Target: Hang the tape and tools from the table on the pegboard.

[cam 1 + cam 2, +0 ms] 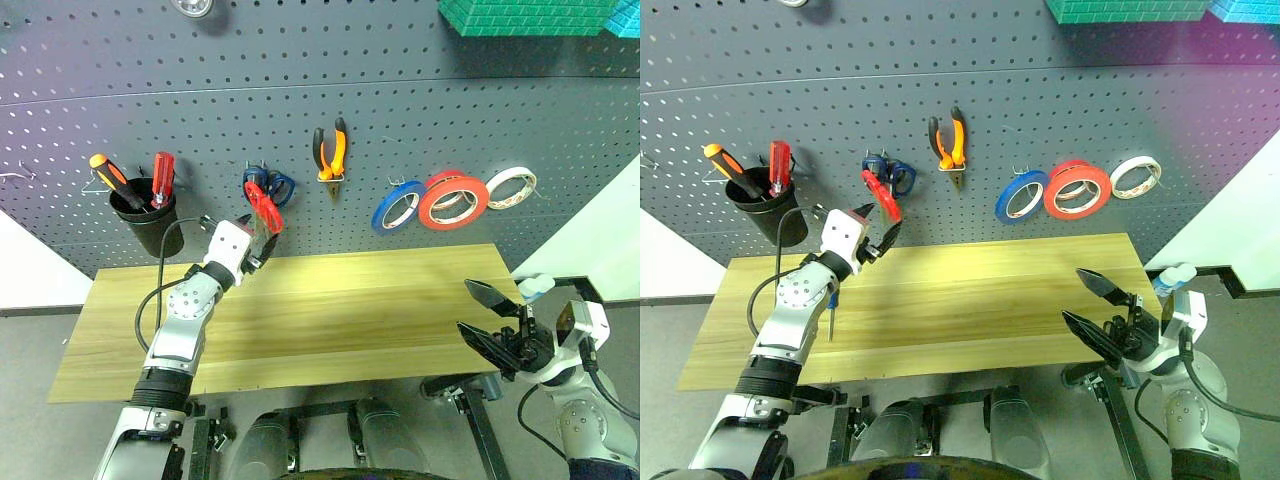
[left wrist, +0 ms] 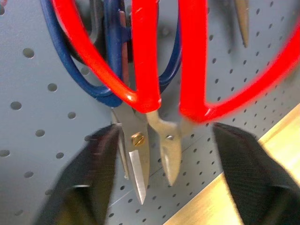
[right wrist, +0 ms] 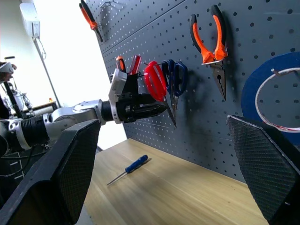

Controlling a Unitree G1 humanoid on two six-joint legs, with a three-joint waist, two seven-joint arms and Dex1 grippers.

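Observation:
The red-handled scissors (image 1: pixel 263 207) hang on a hook of the dark pegboard (image 1: pixel 420 100), in front of blue-handled scissors. My left gripper (image 1: pixel 883 222) is level at the board, open, with one finger on each side of the red scissors' blades (image 2: pixel 164 154) and not touching them. Further right on the board hang the orange-and-black pliers (image 1: pixel 331 150) and the big red tape ring (image 1: pixel 453 200). A small blue-handled screwdriver (image 3: pixel 136 164) lies on the wooden table (image 1: pixel 350 310) under my left arm. My right gripper (image 1: pixel 495 320) is open and empty over the table's right end.
A black cup (image 1: pixel 145 220) holding an orange and a red screwdriver hangs at the board's left. A blue tape roll (image 1: pixel 397 210) and a white roll (image 1: pixel 511 187) flank the red ring. Green bins (image 1: pixel 520 15) sit at top right.

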